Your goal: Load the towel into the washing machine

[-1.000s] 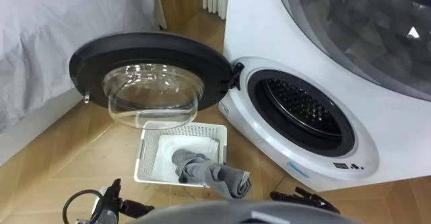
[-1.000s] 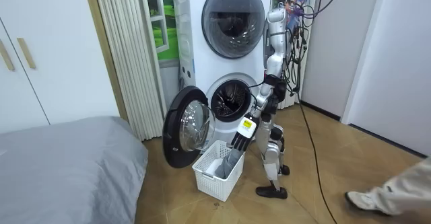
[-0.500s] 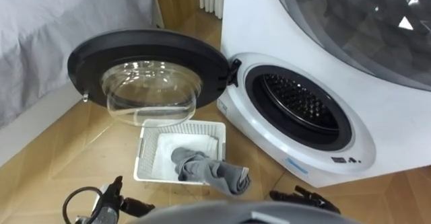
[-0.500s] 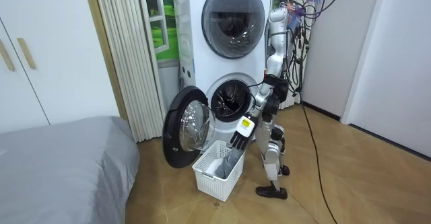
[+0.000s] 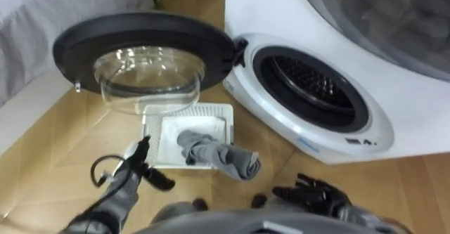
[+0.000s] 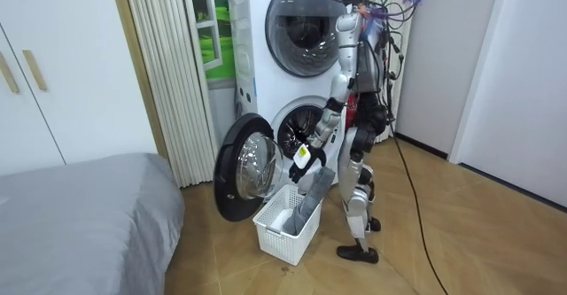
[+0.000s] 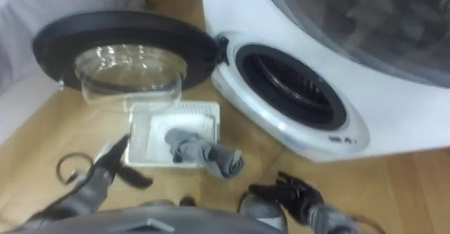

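The grey towel (image 5: 218,157) lay in the white basket (image 5: 149,135) at the middle of the eye views. One end was bunched inside the basket, and the other was draped over the rim at the basket's lower right corner. Neither hand touched it.

The left hand (image 5: 133,174) showed at the lower left of the frame, just beside the basket's lower left corner. Its fingers were fairly straight, the thumb stuck out to the side, and it held nothing. The right hand (image 5: 313,192) showed at the lower right, apart from the towel's hanging end. Its fingers were spread and loosely bent, and it too was empty.

The basket stood on the wooden floor (image 5: 42,164), directly below the open door (image 5: 140,34) of the washing machine (image 5: 295,23). The door's dark ring and clear glass bowl took up the upper left of the frame. It was swung wide on its hinge, at the left edge of the round drum opening (image 5: 309,79), which gaped dark at the upper right with nothing visible inside.

In the room view the robot stood upright just to the right of the basket, in front of the washing machine. A second machine (image 6: 306,20) was stacked on top, and a grey bed (image 6: 80,206) lay at the lower left.
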Robot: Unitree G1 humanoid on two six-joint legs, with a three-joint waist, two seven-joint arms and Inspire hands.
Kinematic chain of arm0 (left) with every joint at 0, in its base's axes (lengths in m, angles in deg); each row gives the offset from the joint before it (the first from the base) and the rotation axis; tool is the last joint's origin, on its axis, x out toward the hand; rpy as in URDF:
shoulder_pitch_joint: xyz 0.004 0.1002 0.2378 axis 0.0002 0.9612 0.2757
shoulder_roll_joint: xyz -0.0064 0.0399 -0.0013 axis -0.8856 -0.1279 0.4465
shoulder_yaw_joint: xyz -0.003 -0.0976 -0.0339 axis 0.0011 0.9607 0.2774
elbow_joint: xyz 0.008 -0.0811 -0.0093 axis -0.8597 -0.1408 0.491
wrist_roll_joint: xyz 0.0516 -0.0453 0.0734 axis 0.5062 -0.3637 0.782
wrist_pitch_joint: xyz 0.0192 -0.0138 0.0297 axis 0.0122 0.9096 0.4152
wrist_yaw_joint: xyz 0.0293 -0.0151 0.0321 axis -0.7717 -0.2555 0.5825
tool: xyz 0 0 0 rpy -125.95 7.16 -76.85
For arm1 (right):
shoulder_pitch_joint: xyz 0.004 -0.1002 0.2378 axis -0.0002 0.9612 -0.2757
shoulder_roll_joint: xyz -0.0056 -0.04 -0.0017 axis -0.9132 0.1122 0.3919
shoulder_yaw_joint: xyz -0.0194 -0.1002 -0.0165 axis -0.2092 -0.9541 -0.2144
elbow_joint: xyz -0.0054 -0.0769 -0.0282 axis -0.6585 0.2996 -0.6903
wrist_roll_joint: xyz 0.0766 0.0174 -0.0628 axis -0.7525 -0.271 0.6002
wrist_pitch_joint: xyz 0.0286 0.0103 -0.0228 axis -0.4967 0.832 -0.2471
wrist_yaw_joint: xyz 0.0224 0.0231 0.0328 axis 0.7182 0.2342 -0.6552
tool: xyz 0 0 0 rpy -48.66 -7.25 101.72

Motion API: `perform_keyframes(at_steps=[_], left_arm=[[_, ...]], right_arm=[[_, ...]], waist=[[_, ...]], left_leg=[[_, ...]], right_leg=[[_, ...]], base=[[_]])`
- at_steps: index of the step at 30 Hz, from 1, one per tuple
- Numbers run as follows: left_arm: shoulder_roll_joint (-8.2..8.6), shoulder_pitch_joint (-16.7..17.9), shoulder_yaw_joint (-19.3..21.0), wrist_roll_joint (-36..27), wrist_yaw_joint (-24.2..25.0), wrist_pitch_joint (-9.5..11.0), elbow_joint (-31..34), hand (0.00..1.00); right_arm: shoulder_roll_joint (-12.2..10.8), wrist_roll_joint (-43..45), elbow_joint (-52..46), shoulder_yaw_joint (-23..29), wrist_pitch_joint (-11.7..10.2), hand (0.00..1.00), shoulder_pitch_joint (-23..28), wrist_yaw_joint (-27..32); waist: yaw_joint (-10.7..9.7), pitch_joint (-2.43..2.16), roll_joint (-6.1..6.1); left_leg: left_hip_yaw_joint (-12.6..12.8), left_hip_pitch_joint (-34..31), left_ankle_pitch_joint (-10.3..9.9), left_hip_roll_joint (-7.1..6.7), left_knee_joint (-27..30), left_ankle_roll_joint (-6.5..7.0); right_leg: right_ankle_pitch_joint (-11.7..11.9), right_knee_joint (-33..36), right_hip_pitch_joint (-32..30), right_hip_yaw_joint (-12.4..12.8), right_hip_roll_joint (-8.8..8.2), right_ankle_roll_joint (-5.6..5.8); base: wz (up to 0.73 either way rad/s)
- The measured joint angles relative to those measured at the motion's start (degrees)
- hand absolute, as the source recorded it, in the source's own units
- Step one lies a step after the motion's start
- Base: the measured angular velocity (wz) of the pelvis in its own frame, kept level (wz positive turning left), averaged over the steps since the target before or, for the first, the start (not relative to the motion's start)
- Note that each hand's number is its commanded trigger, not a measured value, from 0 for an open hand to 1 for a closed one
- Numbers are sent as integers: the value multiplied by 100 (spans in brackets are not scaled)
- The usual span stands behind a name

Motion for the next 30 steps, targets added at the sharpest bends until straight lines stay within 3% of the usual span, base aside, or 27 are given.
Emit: perform_keyframes(at_steps=[4,7,9,11,14,19,25,30], left_arm=[[97,-558,-28,84,-133,96,-447,0],[158,-820,-68,48,-173,97,-497,0],[241,-981,-230,-34,-230,99,-504,0],[317,-1270,-329,-89,-266,109,-599,0],[359,-1563,-498,-92,-403,110,-612,0],[349,-1820,-803,-90,-563,105,-617,0],[325,-2060,-1224,-21,-982,126,-592,0],[317,-2358,-1609,-25,-1238,246,-591,0]], right_arm=[[-76,293,2,-6,-95,0,-363,240],[-170,359,-31,-238,-76,0,-668,421],[-217,320,-33,-481,-67,0,-808,560],[-295,318,-99,-761,-68,0,-1009,705],[-356,415,-246,-960,-68,0,-1194,823],[-362,435,-407,-1248,-23,0,-1364,907],[-358,337,-589,-1467,-80,0,-1534,1054],[-327,131,-650,-1673,-239,0,-1756,1150]], waist=[[11,87,-37],[4,182,-81],[-4,204,-66],[6,273,-10],[14,329,11],[-9,362,-8],[-143,373,-2],[-146,406,47]], left_leg=[[1,-614,-1,-1,324,1],[-38,-1152,-5,4,658,5],[-50,-1541,-17,16,926,23],[-47,-1961,-63,79,1224,83],[-44,-2393,-98,111,1436,113],[-44,-2890,-105,122,1717,124],[-78,-3746,-213,264,2411,111],[-98,-4459,-464,404,3142,112]], right_leg=[[-13,561,-805,125,-34,-22],[-15,811,-1343,210,-52,-30],[-27,945,-1656,229,-65,-59],[-30,1030,-1963,223,-36,-123],[-18,1268,-2418,278,-15,-143],[-27,1641,-2971,361,-24,-181],[-78,2184,-3781,393,36,-257],[-188,2761,-4473,419,122,-309]], base=[[-17],[-12],[2],[0],[0],[-2],[-3],[-14]])
